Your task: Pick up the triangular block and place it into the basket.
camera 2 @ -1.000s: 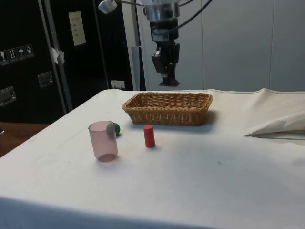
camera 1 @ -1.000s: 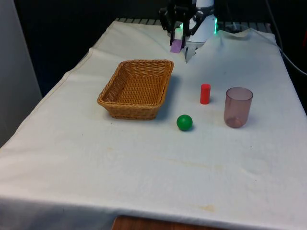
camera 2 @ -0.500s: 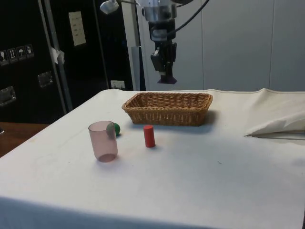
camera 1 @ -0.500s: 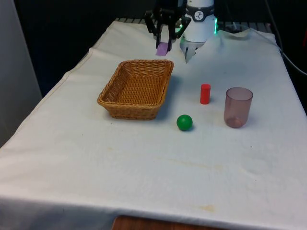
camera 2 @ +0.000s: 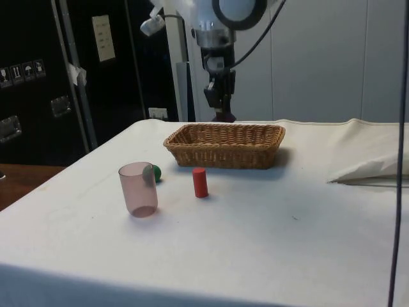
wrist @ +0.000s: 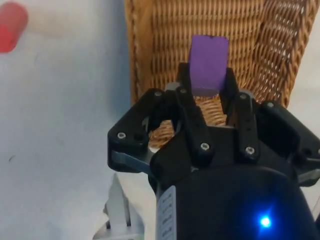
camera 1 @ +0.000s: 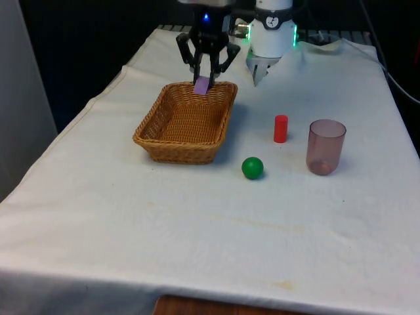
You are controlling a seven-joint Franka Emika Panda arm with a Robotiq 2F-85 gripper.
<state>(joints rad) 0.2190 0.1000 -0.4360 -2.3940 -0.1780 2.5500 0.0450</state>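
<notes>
My gripper [camera 1: 203,77] is shut on a purple triangular block [camera 1: 201,84] and hangs over the far end of the woven basket [camera 1: 161,140]. In the wrist view the purple block [wrist: 207,64] sits pinched between my two fingers [wrist: 186,83], with the basket's weave [wrist: 165,45] right beneath it. From the side the gripper [camera 2: 221,112] hovers just above the basket's [camera 2: 223,151] far rim, and the block's lower tip barely shows there.
A red cylinder [camera 1: 281,128], a green ball [camera 1: 252,167] and a translucent pink cup [camera 1: 325,146] stand on the white cloth at the front view's right of the basket. The red cylinder [wrist: 11,26] also shows in the wrist view.
The gripper has carried the purple block towards the front view's left and lower, from beside the basket's far corner to over its far end.
</notes>
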